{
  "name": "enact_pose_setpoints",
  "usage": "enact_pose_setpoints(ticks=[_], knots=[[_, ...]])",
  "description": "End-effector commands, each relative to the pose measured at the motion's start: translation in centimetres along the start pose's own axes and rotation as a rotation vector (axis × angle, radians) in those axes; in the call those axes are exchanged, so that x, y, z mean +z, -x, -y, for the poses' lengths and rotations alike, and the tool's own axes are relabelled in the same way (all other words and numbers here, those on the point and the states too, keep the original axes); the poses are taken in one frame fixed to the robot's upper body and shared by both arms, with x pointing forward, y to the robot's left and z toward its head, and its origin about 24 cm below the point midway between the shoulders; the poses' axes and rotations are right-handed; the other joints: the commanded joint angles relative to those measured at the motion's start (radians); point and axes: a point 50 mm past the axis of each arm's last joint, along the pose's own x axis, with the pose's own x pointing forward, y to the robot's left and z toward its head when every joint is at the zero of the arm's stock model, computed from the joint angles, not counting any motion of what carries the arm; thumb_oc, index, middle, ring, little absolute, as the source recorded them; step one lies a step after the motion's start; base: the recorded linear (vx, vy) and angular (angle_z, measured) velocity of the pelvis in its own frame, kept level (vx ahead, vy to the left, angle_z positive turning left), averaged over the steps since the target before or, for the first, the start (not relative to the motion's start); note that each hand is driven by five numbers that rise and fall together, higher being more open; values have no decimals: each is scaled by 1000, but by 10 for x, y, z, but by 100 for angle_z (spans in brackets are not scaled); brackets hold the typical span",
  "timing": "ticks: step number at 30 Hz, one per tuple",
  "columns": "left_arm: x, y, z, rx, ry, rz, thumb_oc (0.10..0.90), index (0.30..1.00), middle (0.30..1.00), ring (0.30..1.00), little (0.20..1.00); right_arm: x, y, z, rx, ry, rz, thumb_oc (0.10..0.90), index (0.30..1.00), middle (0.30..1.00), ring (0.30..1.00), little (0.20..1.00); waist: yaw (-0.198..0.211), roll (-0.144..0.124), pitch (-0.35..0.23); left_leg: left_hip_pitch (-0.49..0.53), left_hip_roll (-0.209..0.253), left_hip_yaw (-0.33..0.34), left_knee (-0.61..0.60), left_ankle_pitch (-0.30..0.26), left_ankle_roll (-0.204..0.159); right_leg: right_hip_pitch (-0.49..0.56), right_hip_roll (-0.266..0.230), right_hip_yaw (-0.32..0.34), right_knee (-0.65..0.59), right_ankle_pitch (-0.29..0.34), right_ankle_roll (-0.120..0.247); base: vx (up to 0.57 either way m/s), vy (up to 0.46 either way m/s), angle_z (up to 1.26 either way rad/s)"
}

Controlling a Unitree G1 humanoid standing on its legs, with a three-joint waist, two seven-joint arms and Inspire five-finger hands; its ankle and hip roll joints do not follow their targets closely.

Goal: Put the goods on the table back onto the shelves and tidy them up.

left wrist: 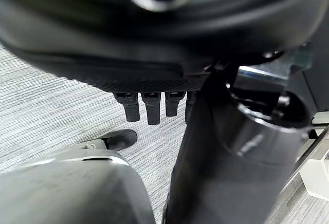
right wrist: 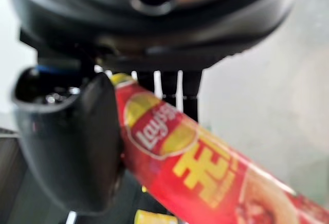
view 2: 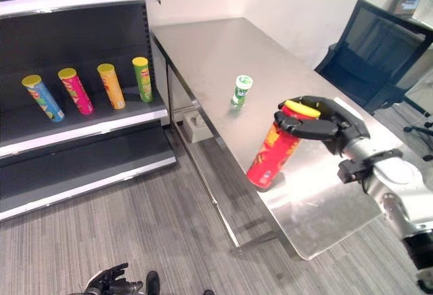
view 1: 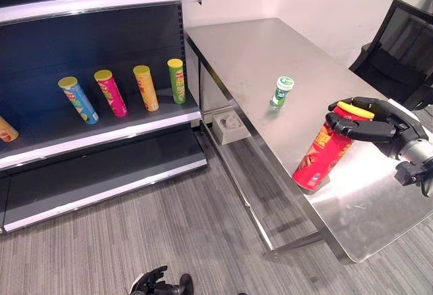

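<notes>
A red chip can (view 1: 323,154) with a yellow lid stands upright on the steel table (view 1: 257,51), its base resting near the table's left edge. My right hand (view 1: 375,127) is shut round the can's upper end, fingers over the lid side; up close, the thumb (right wrist: 72,142) presses against the red can (right wrist: 205,167). A small green-and-white bottle (view 1: 281,92) stands upright farther back on the table, apart from the hand. My left hand (view 1: 159,283) hangs low near the floor, fingers (left wrist: 149,108) relaxed and holding nothing.
The dark shelf unit (view 1: 101,136) on the left holds a blue can (view 1: 78,99), a pink can (view 1: 111,92), an orange can (view 1: 145,86) and a green can (view 1: 176,80), all standing upright. A white box (view 1: 230,124) lies under the table. A black chair (view 1: 399,44) stands behind the table at the right.
</notes>
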Motion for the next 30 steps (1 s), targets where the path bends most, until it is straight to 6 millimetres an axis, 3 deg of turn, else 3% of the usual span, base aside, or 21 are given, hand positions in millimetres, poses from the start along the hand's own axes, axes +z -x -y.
enact_pose_setpoints(ticks=[1, 10, 12, 13, 15, 20, 24, 26, 29, 30], knots=[[22, -6, 2, -32, -32, 58, 800, 900, 900, 900, 900, 77, -5, 15, -37, 117, 274, 400, 300, 300, 300, 300, 38, -31, -39, 95, 80, 5, 10, -141, -98, -3, -64, -45, 6, -7, 68, 0, 0, 0], [26, -5, -6, 1, -12, 76, 800, 900, 900, 900, 900, 93, -3, 6, -93, -13, 512, 400, 300, 300, 300, 300, 52, -21, -40, 96, 88, -17, 10, -138, -101, 15, -54, -58, 6, -24, 58, -11, -55, 7], [24, -3, -11, 16, 10, 82, 800, 900, 900, 900, 900, 113, 0, -1, -96, -10, 639, 400, 300, 300, 300, 300, 69, -17, -39, 90, 99, -44, 10, -125, -107, 22, -40, -63, 6, -38, 45, -46, -132, 25], [24, -3, -11, 16, 10, 82, 800, 900, 900, 900, 900, 113, 0, -1, -96, -10, 639, 400, 300, 300, 300, 300, 68, -17, -39, 90, 99, -45, 10, -125, -107, 23, -40, -64, 6, -38, 45, -88, -178, 48], [24, -2, -14, 33, 35, 93, 800, 900, 900, 900, 900, 137, 6, -5, -117, 32, 760, 400, 300, 300, 300, 300, 92, -19, -22, 66, 109, -80, 26, -103, -112, 24, -21, -58, 6, -55, 26, -108, -122, 45], [32, -2, -13, 48, 128, 136, 800, 900, 900, 900, 900, 166, 22, -10, -169, 132, 919, 400, 300, 300, 300, 300, 126, -24, 40, -86, 105, -141, 178, -97, -144, 27, -23, -121, 6, -63, 5, -157, -34, 43], [35, -2, -19, 75, 144, 153, 800, 900, 900, 900, 900, 173, 26, -15, -186, 210, 950, 400, 300, 300, 300, 300, 124, -29, 40, -82, 193, -183, 160, -82, -163, 30, -49, -169, 11, -54, 19, 0, 156, 72], [37, 0, -26, 108, 134, 171, 800, 900, 900, 900, 900, 177, 29, -18, -195, 271, 960, 400, 300, 300, 300, 300, 101, -25, 37, -63, 312, -171, 133, -24, -167, 10, -106, -180, 25, -50, 49, 9, 450, 33], [35, 1, -28, 117, 127, 169, 800, 900, 900, 900, 900, 173, 28, -19, -197, 267, 950, 400, 300, 300, 300, 300, 99, -11, 24, -38, 334, -180, 103, -16, -187, 3, -117, -173, 33, -54, 58, 81, 346, 26], [36, 1, -28, 114, 111, 173, 800, 900, 900, 900, 900, 175, 32, -17, -227, 307, 953, 400, 300, 300, 300, 300, 92, 15, 6, -36, 328, -231, 84, -15, -214, 11, -152, -165, 34, -40, 82, 148, 477, 13]])
